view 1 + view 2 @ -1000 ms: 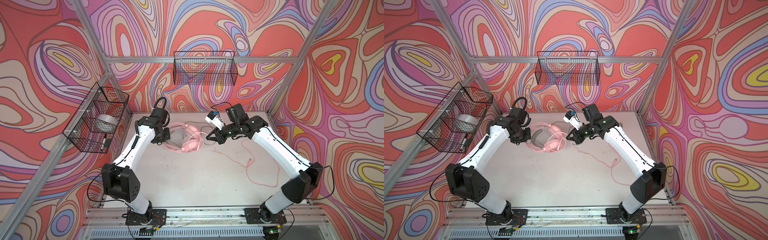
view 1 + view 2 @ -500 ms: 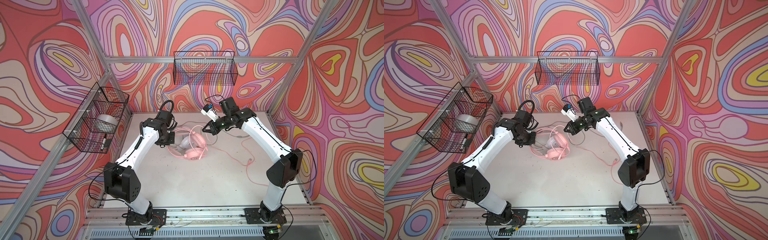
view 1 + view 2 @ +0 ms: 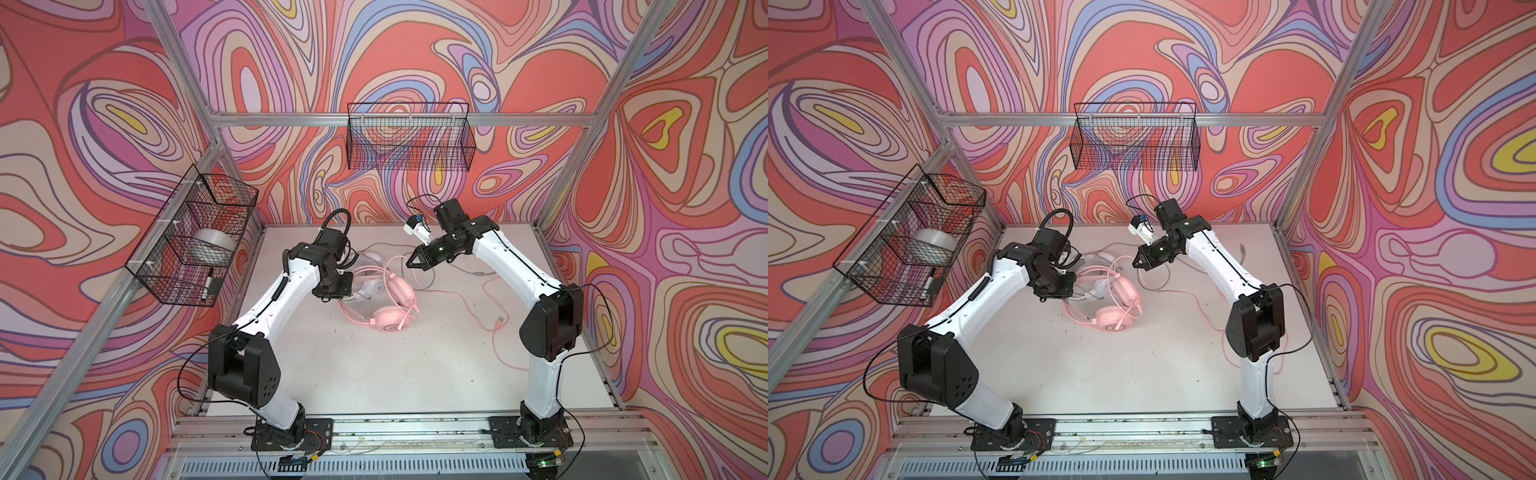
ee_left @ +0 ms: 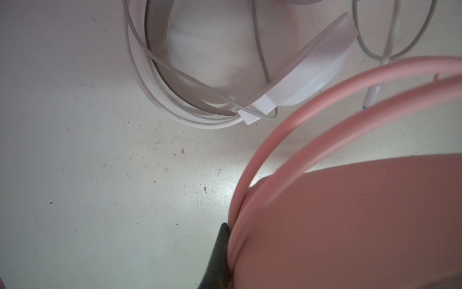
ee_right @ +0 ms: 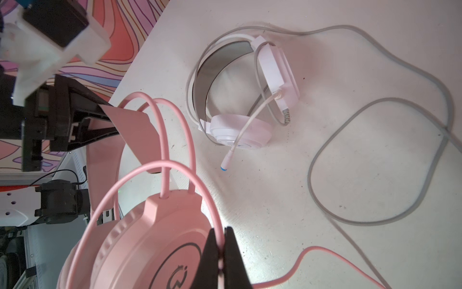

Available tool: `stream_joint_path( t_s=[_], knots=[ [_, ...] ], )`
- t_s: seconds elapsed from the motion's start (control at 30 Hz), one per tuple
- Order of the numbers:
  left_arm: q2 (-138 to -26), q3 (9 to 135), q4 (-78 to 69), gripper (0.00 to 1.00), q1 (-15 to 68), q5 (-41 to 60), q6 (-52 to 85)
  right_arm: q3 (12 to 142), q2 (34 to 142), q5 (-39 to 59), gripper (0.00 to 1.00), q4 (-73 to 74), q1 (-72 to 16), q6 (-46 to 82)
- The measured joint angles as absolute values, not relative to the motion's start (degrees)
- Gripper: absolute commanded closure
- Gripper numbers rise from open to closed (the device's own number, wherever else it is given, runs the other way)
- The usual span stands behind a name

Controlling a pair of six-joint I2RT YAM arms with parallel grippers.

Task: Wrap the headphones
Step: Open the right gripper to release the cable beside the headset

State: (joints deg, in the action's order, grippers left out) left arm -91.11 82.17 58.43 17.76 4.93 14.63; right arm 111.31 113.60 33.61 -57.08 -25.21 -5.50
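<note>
Pink headset (image 3: 392,291) slid toward the counter's (image 3: 374,374) middle since a second ago. My left tool (image 3: 347,296) pinched its headband (image 4: 300,120), and my right tool (image 5: 220,255) pinched the pink cable (image 5: 312,252). Wrapping looked barely started, and the white headset (image 5: 240,132) still had its grey cable (image 5: 375,220) loose.

We see walls (image 3: 415,50) with big swirls of red, pink, purple, blue and yellow. The pink headphones (image 3: 390,326) have a pink cord (image 5: 315,247). The white headphones (image 5: 240,130) have a grey cord (image 5: 310,175). The surface (image 3: 395,374) is whitish with tiny dark specks. We see two black wire baskets (image 3: 409,141) (image 3: 195,237). The arms (image 3: 284,289) (image 3: 507,259) are white with black parts, and the right claw (image 5: 220,232) is black.
</note>
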Motion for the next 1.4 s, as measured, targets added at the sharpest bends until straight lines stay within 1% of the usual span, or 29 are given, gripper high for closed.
stream_joint_path(
  t_s=[0.23,0.43,0.57,0.97,1.1,1.2,1.4],
  knots=[
    [-90.41,82.00,57.06,1.00,17.76,7.51,14.76,108.25,113.71,35.46,1.00,-53.89,-25.19,-2.81],
    [-88.42,79.42,55.35,1.00,17.76,9.63,15.29,100.66,113.71,36.42,0.94,-48.29,-24.58,1.04],
    [-88.05,77.87,54.81,1.00,17.76,10.70,16.03,97.97,113.71,36.97,0.86,-45.84,-22.92,2.61],
    [-88.05,77.47,53.06,1.00,17.76,12.71,17.74,93.06,113.71,36.95,0.74,-41.69,-21.82,3.22],
    [-88.03,77.30,52.25,1.00,17.76,13.67,18.39,91.35,113.71,36.84,0.72,-40.97,-21.34,3.97],
    [-88.03,76.69,51.51,1.00,17.76,14.35,18.94,91.18,113.71,36.62,0.68,-40.97,-21.06,4.29],
    [-88.05,75.59,51.31,1.00,17.76,14.57,19.38,86.80,111.94,35.07,0.52,-38.96,-20.16,5.61]
  ],
)
